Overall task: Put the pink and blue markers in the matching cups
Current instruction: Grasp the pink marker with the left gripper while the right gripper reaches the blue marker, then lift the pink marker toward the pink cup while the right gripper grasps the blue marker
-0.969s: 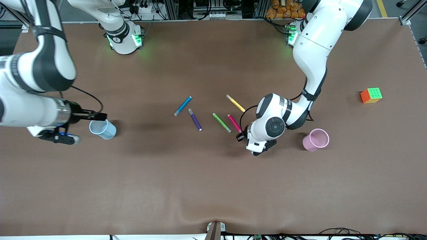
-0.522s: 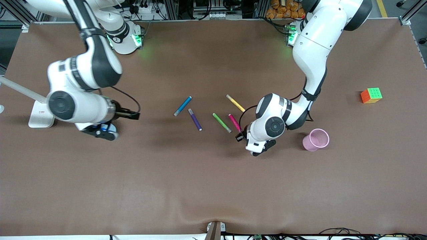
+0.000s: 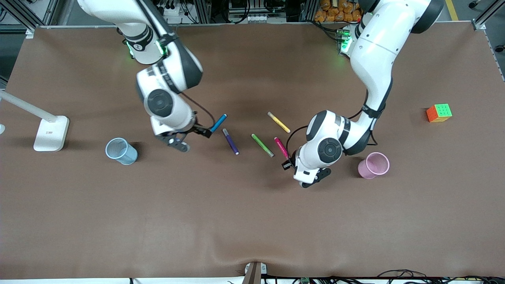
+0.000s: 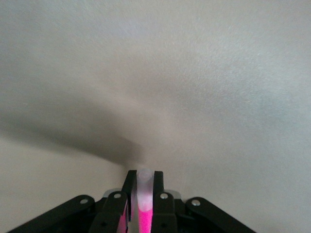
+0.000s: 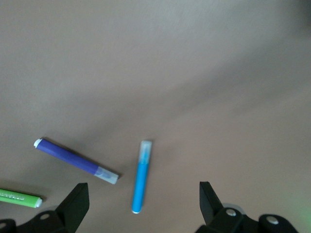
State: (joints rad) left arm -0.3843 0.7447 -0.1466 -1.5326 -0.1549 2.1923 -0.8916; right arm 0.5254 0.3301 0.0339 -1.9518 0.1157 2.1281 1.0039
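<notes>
Pens (image 3: 230,141): five; cups (image 3: 121,151): two; cube (image 3: 439,113): one.

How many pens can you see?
5, mid-table: slim blue marker under the open right gripper, dark purple pen, green pen, yellow pen, pink marker clamped in left gripper.

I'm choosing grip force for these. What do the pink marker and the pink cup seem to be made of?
Pink marker: likely smooth plastic; glossy magenta barrel with a translucent pale cap end, clamped in the left gripper.
Pink cup: probably thin plastic or coated mesh, matte pale pink; the wall texture is too fine to confirm. It stands upright beside the left gripper.
</notes>
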